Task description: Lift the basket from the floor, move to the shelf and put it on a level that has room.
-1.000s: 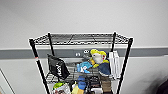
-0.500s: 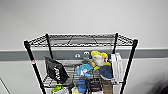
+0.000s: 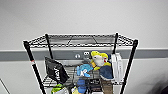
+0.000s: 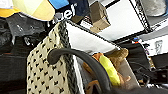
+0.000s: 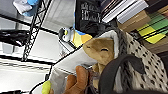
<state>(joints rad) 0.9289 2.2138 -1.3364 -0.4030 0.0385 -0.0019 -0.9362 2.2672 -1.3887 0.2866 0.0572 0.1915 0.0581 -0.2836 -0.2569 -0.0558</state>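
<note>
Black bag (image 3: 55,70) on shelf (image 3: 80,41): lettering unreadable.

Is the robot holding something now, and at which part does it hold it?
Probably the basket, by its dark loop handles at the two ends: each wrist view shows one close up. The fingers themselves cannot be made out, so the hold is not certain.

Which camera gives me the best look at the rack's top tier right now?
The head view: the top tier spans all four post tips there, with the whole wire grid visible and nothing resting on it. The left wrist view and right wrist view show the basket up close against lower parts of the rack, not that tier.
</note>
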